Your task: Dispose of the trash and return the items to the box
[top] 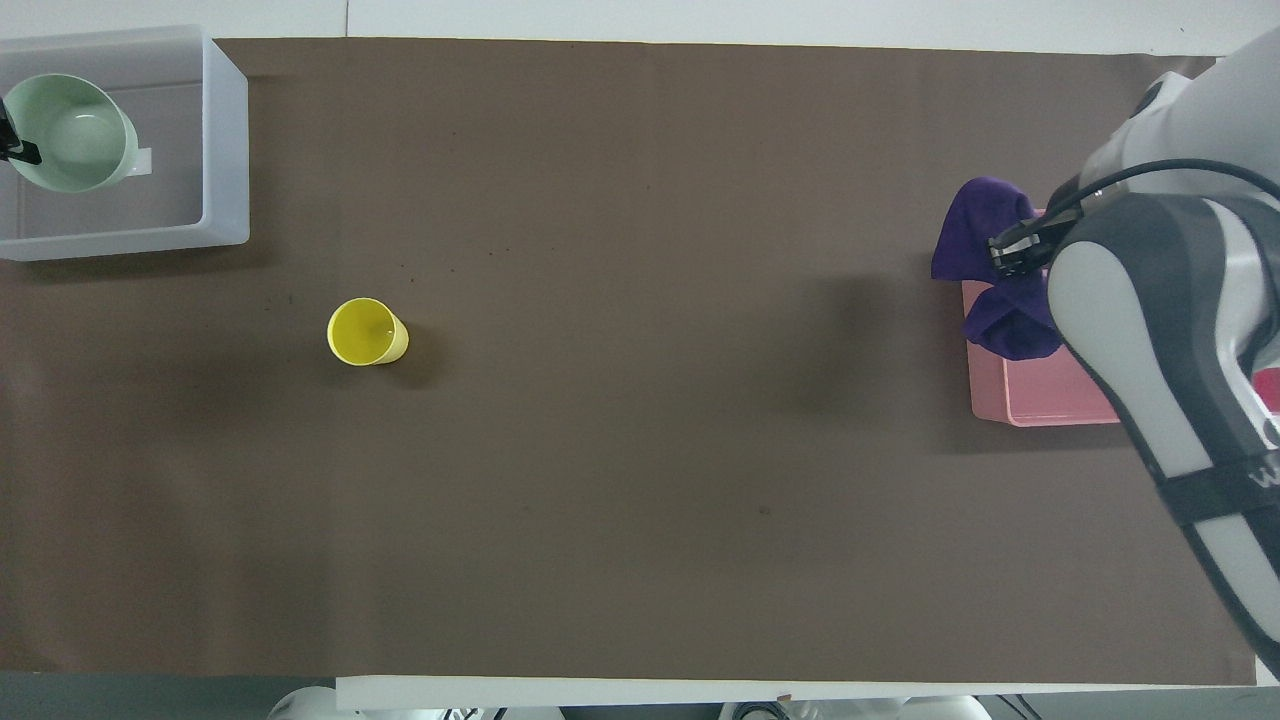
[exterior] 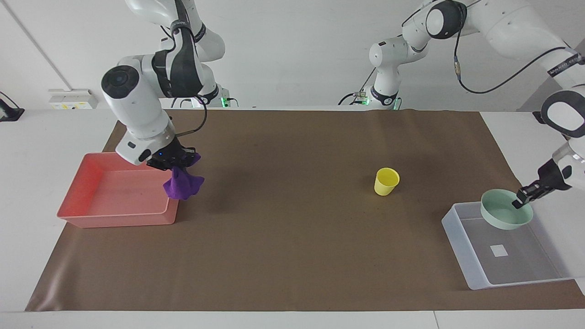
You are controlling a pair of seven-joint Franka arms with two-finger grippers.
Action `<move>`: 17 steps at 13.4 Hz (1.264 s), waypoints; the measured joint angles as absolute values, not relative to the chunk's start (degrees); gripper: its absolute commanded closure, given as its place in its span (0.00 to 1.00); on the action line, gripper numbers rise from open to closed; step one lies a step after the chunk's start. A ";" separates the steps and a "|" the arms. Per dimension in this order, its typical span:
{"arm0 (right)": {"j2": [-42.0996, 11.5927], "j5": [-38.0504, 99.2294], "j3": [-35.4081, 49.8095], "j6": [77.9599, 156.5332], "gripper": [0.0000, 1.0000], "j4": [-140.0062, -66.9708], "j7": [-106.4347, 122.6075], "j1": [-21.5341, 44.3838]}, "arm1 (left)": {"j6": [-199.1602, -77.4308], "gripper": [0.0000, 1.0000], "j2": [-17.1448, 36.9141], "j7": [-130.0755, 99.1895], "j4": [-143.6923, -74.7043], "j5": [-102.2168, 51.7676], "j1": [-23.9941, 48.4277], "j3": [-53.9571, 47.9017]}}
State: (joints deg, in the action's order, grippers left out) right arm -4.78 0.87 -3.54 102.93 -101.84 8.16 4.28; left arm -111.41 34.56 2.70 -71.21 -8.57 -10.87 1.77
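My right gripper (exterior: 176, 164) is shut on the purple rag (exterior: 183, 185) and holds it in the air over the edge of the pink tray (exterior: 116, 219). In the overhead view the rag (top: 970, 215) hangs from that gripper (top: 1010, 250) across the tray's edge. My left gripper (exterior: 521, 201) is shut on the rim of the mint-green bowl (exterior: 505, 214) and holds it above the translucent box (exterior: 457, 251). The overhead view shows the bowl (top: 68, 130) over the box (top: 215, 130), with the left gripper (top: 15, 150) at the picture's edge. The yellow cup (exterior: 386, 181) stands upright on the mat, also seen from overhead (top: 365, 332).
A brown mat (exterior: 292, 228) covers the table. The pink tray (top: 1040, 400) lies at the right arm's end, mostly covered by the arm from overhead. The box has a white square mark (exterior: 498, 250) on its floor.
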 measured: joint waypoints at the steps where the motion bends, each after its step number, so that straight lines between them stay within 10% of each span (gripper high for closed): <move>1: -4.66 0.80 -3.62 102.70 0.99 -101.99 10.17 1.51 | -113.76 1.00 37.61 2.70 -70.04 -8.59 -10.93 1.97; 3: -4.81 0.79 -3.78 103.38 0.98 -103.38 15.17 -4.45 | -116.05 0.90 40.86 2.70 -70.15 -9.22 -10.77 1.91; 4: -4.80 0.79 -3.83 104.85 0.97 -104.82 17.59 -7.00 | -116.44 0.01 41.59 2.70 -70.19 -9.92 -10.59 1.80; 11: -5.57 0.80 -3.42 124.14 0.74 -122.10 24.69 -11.28 | -121.64 0.00 35.34 1.09 -73.10 -10.23 -6.25 3.97; 15: -5.81 0.80 -3.38 124.46 0.13 -122.11 24.69 -10.84 | -104.79 0.00 20.26 -2.63 -81.54 -10.23 -0.81 4.01; 17: -5.57 0.87 -3.24 123.01 0.08 -120.58 24.69 -10.81 | -102.91 0.00 11.94 -6.31 -92.13 -10.05 5.52 3.99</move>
State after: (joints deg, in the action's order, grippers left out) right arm -5.57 0.87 -3.24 123.01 -120.58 24.69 -10.81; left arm -102.91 11.94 -6.31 -92.13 -10.05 5.52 3.99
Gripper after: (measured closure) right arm 0.308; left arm 0.000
